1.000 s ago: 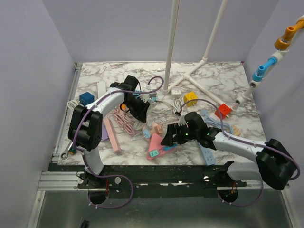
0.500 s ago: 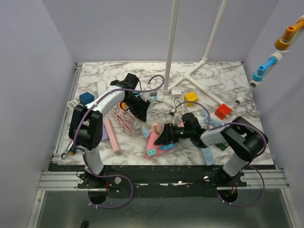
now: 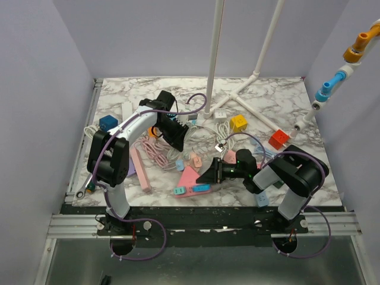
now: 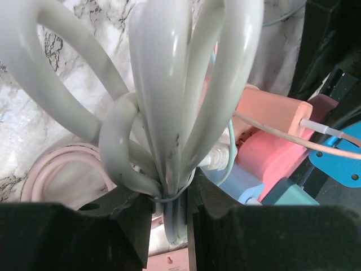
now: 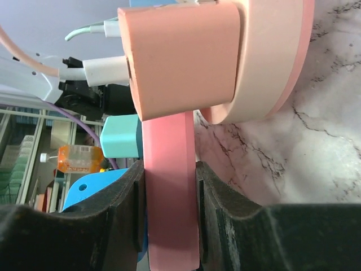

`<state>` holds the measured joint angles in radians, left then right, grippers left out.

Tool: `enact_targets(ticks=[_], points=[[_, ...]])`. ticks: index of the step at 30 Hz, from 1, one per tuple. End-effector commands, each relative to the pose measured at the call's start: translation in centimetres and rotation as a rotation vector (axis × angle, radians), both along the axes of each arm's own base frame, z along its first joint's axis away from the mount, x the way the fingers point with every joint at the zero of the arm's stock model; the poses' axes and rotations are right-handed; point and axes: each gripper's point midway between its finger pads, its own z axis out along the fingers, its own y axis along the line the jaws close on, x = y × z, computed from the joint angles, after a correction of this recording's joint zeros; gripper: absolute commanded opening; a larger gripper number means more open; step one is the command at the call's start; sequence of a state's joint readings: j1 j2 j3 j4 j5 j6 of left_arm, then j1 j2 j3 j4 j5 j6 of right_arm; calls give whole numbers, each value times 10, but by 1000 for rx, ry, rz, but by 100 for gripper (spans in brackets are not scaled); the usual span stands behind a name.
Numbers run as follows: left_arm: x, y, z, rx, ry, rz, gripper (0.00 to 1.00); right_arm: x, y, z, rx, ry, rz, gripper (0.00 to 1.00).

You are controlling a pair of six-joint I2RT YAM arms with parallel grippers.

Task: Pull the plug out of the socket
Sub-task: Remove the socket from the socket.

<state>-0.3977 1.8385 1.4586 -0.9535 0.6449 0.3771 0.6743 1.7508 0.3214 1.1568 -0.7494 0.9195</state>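
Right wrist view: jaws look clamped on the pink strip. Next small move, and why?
Probably brace the pink strip with the right gripper and open the left gripper to let go of the white cord bundle, then close it on the plug: the peach plug looks fully seated.

Marble table (image 3: 279, 95) with grey veins. At its left side, a blue block (image 3: 107, 123). Near the middle, a yellow block (image 3: 238, 123), with a small white block (image 3: 220, 114) just beside it. Further right, a red block (image 3: 277, 139). Long pink stick (image 3: 140, 168) lying flat near the left front, close to a curled-up pink cord (image 3: 155, 151). Tall white pole (image 3: 214, 59) standing at the back, a second white pole (image 3: 267, 41) leaning beside it. High on the right, a blue pipe piece (image 3: 330, 85), and an orange pipe piece (image 3: 359, 44) above it. Purple walls (image 3: 35, 89) all around.
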Motion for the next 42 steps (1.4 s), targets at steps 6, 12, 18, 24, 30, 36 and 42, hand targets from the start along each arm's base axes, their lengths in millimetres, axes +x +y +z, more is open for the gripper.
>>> enact_targets(ticks=[6, 12, 18, 24, 30, 36, 42], points=[[9, -3, 9, 14, -74, -5, 0, 0, 7, 32, 152, -10, 19, 21], [10, -3, 7, 40, -105, -18, 0, -3, 9, 59, 286, 13, 25, 21], [4, -7, 1, 60, -118, -41, 0, 1, 14, 77, 255, -63, 16, 21], [3, -11, 2, 64, -121, -46, 0, 1, 15, 80, 202, -103, 24, 20], [13, -7, 13, 97, -152, -24, 67, -11, 5, 73, 146, -70, 20, 20], [19, 7, 82, 18, -262, 0, 98, -3, -1, 87, 34, -130, -13, 18], [6, 33, 178, -72, -436, 1, 99, 13, -2, 110, -36, -160, -75, 15]])
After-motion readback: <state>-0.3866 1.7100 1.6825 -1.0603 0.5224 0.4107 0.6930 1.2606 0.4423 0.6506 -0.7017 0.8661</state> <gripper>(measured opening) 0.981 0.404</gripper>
